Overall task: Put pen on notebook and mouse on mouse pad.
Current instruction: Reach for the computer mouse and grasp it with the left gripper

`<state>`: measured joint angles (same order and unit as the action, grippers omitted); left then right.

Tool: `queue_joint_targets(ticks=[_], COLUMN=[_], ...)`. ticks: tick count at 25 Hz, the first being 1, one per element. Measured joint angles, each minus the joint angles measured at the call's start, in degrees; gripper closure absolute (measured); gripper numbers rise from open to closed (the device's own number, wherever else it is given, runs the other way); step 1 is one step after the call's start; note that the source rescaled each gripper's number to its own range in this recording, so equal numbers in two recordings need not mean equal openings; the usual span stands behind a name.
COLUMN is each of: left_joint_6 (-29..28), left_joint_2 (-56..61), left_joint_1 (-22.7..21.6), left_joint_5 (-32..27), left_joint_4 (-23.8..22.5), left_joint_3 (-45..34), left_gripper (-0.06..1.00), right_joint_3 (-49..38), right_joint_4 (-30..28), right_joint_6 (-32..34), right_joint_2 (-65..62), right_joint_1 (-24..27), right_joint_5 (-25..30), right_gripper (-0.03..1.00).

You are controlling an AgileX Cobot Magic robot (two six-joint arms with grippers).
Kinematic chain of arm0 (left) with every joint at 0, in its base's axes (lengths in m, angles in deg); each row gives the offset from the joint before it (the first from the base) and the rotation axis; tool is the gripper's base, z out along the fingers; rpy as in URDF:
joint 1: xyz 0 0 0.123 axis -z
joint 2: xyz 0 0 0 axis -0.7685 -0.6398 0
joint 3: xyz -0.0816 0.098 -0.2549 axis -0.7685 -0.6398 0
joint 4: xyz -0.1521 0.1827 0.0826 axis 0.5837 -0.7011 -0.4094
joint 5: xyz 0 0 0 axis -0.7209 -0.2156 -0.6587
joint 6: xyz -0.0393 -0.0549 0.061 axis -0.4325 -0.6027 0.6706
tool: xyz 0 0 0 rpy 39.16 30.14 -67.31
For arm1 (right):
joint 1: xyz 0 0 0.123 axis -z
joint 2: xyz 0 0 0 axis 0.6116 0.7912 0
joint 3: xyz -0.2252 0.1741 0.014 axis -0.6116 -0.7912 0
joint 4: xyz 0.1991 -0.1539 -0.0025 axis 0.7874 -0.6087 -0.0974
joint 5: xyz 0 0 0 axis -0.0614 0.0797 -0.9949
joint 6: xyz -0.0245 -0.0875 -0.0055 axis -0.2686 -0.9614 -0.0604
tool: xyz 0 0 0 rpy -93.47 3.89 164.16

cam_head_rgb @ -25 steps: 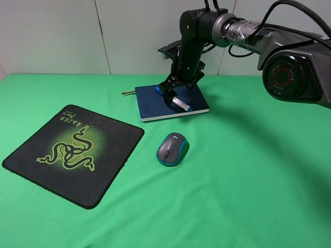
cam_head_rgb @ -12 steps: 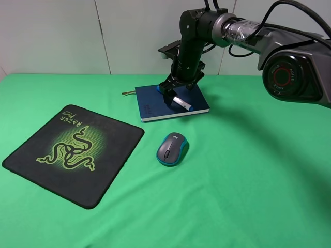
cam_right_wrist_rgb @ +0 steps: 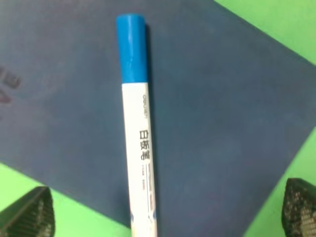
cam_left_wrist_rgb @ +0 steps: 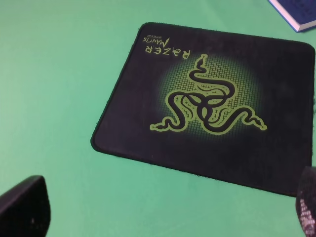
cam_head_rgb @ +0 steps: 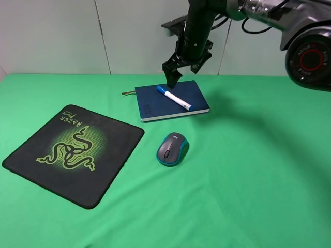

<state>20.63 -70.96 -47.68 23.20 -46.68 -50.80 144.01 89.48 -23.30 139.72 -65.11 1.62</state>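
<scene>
The pen [cam_head_rgb: 174, 97], white with a blue cap, lies diagonally on the navy notebook [cam_head_rgb: 194, 93], free of any grip. My right gripper [cam_head_rgb: 172, 78] hangs open a little above the pen's capped end. In the right wrist view the pen [cam_right_wrist_rgb: 140, 133] lies across the notebook cover [cam_right_wrist_rgb: 222, 108], with both fingertips [cam_right_wrist_rgb: 29, 215] spread wide at either side. The mouse [cam_head_rgb: 172, 148] sits on the green cloth in front of the notebook, to the right of the mouse pad [cam_head_rgb: 75, 152]. My left gripper [cam_left_wrist_rgb: 163, 212] is open, pointing toward the mouse pad [cam_left_wrist_rgb: 207, 98] from short of it, and holds nothing.
A green cloth [cam_head_rgb: 248, 181] covers the table, and a pale wall runs behind it. A brownish ribbon bookmark [cam_head_rgb: 128, 93] sticks out of the notebook's left side. The right arm [cam_head_rgb: 269, 15] reaches in from the upper right.
My right gripper has let go of the pen and risen off it. The pen now lies alone on the notebook. Mouse and mouse pad have not moved.
</scene>
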Motion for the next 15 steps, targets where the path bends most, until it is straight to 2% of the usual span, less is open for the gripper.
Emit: queue_joint_targets(ticks=[8, 15], left_joint_6=[0.0, 0.0], left_joint_2=[0.0, 0.0], left_joint_1=[0.0, 0.0], left_joint_5=[0.0, 0.0], left_joint_4=[0.0, 0.0], left_joint_3=[0.0, 0.0], left_gripper=[-0.06, -0.06], right_joint_3=[-0.8, -13.8], right_joint_4=[-0.4, -0.6], right_joint_6=[5.1, 7.4], right_joint_2=[-8.9, -22.6], right_joint_1=[0.0, 0.0], right_joint_5=[0.4, 0.4], right_gripper=[-0.03, -0.03])
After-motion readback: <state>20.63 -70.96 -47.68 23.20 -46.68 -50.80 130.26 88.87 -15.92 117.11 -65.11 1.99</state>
